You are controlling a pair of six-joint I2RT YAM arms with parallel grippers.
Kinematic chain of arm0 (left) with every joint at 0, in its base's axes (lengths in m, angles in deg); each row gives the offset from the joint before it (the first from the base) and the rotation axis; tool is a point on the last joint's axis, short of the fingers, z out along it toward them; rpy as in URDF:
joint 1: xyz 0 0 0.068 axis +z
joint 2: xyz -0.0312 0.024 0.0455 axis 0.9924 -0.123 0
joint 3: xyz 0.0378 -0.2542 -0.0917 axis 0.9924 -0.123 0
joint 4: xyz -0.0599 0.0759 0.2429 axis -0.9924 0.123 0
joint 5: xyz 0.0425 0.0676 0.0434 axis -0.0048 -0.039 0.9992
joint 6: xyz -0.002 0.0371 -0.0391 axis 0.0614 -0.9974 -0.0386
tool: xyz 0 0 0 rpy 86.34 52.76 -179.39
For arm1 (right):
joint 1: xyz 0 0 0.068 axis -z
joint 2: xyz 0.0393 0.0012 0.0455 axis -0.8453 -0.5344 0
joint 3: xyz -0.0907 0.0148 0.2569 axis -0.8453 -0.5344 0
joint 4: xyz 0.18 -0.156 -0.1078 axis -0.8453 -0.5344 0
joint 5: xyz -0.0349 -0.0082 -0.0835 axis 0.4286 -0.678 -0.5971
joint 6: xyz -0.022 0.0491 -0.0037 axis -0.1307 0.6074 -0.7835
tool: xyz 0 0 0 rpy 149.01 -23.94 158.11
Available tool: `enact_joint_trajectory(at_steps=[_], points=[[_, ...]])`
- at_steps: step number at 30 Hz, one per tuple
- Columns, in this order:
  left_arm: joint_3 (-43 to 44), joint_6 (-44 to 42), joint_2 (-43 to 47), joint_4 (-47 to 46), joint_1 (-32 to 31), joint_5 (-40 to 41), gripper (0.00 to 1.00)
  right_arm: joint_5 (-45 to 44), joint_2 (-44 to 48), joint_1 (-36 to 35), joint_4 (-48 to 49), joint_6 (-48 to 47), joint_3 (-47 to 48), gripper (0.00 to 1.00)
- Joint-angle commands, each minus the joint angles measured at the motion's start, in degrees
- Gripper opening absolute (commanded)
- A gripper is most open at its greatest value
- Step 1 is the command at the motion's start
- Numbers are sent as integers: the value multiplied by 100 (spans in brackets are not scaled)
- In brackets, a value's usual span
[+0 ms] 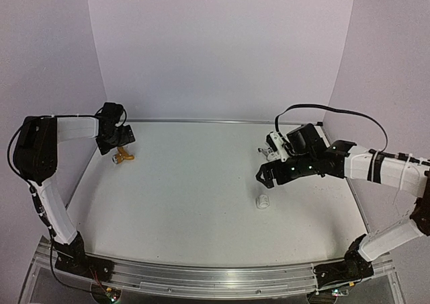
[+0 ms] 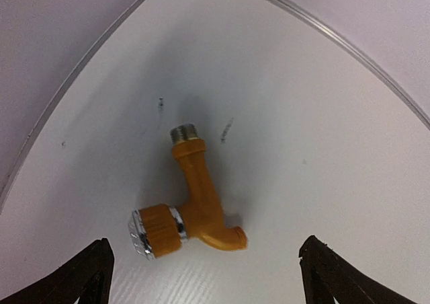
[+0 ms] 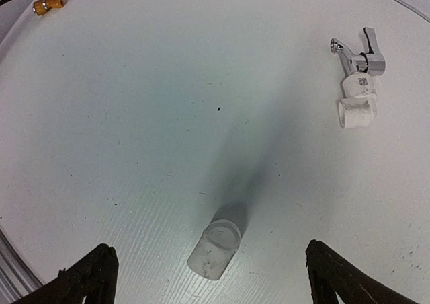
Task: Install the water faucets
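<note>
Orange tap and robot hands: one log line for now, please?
left hand: open near orange-gold metal tap | right hand: open near white plastic fitting | shiny silver metal tap: untouched

- What lies on the counter (image 1: 188, 190)?
- A short white pipe fitting (image 1: 263, 201) on its side, lower right of centre in the top view.
- Any other?
- Upper right of the right wrist view: a second white fitting (image 3: 356, 110), small printed label on it.
- And around?
- Pale lilac walls (image 1: 222, 48) behind, and a metal rail (image 1: 215, 278) along the bottom edge.
</note>
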Motion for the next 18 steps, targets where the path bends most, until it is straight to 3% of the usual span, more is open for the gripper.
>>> enact_joint_trajectory(at_steps=[1,12,18], points=[[808,352,-651,601,249,-49,100,-173,395,-25,349,-165,-196,98],[1355,523,-1546,1001,-28,512,99,-25,491,-25,579,-176,-292,98],[1344,525,-1627,1057,-26,996,92,83,469,-27,630,-87,-272,98]])
